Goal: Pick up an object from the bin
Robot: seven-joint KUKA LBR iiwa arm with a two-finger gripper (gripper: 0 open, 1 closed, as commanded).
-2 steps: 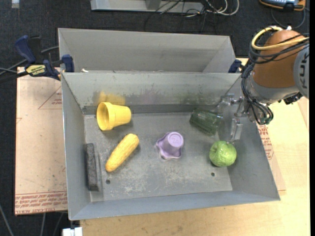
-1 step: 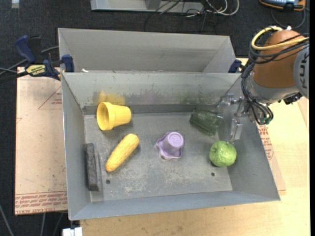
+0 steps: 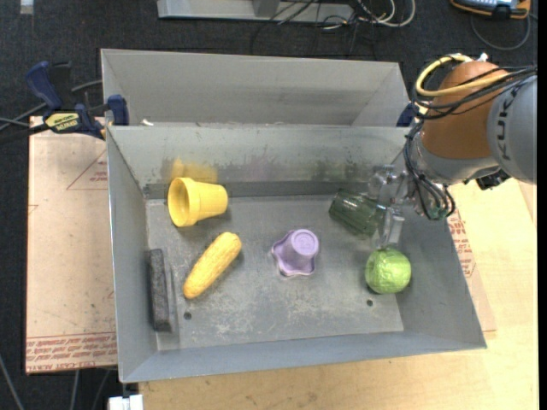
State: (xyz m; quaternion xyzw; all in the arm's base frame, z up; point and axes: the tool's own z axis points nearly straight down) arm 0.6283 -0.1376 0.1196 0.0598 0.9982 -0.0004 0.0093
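My gripper [image 3: 391,222] hangs low at the bin's right side, just above a round green cabbage-like ball [image 3: 388,272] on the floor. A dark green see-through cup [image 3: 354,213] lies on its side right against the gripper's left; whether it is gripped I cannot tell. A purple cup [image 3: 297,253] stands upside down near the middle of the bin, apart from the gripper.
On the left lie a yellow cup [image 3: 194,201] on its side, a yellow corn cob [image 3: 212,264] and a grey block [image 3: 159,289] along the left wall. The arm comes in over the bin's right rim.
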